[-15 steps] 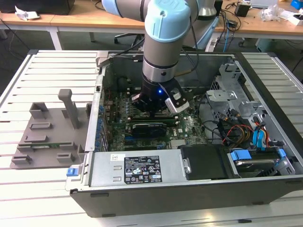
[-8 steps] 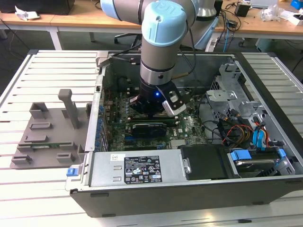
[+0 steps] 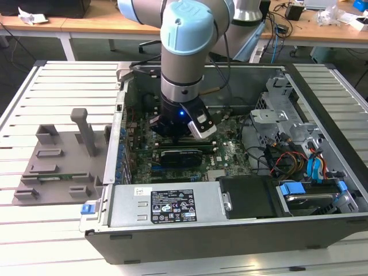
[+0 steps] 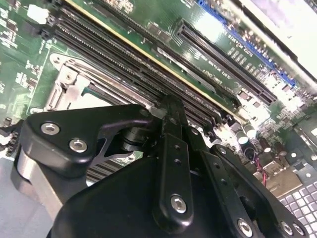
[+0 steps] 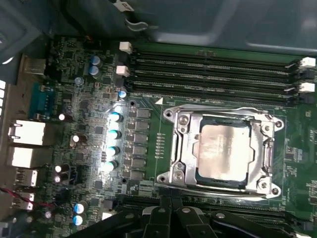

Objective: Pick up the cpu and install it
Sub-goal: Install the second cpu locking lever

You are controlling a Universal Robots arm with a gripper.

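Inside the computer case (image 3: 241,227), cpu (image 5: 224,148) seated in socket; gripper (image 5: 171,215) shut, empty; risked a snag lifting off.

Computer case (image 3: 230,230) lies open on bench (image 3: 52,230). Tray with upright posts (image 3: 57,167) sits beside it, toward the exterior view's left. Cpu (image 5: 223,151) seated in socket frame (image 5: 181,148) on motherboard (image 5: 148,84); memory slots (image 5: 213,72) run alongside the socket.
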